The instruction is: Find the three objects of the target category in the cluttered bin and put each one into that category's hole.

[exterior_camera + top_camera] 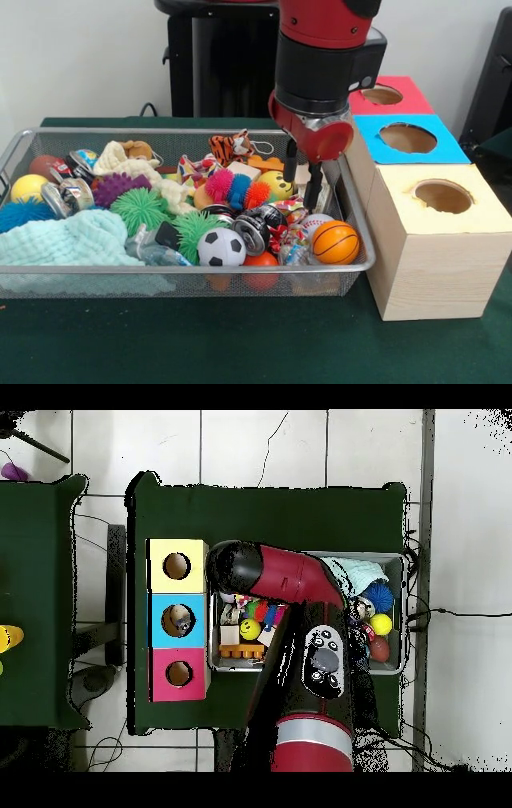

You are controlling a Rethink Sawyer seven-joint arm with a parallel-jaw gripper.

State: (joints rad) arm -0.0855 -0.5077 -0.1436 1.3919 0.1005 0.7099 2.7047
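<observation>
The jaws (303, 178) hang open and empty over the bin (24, 142), at its end nearest the boxes. A crinkly clear bottle (152, 250) lies well apart from them, by the bin's front wall toward the counter's other end, among balls, cans and cloth. The blue box (178, 619) holds something pale; I can't tell what.

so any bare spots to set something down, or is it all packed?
Bare green table in front of the bin, and in front of the yellow box. Inside the bin it's packed edge to edge: teal cloth, soccer ball, basketball. The gripper hangs over the bin's box end, the tightest spot.
</observation>
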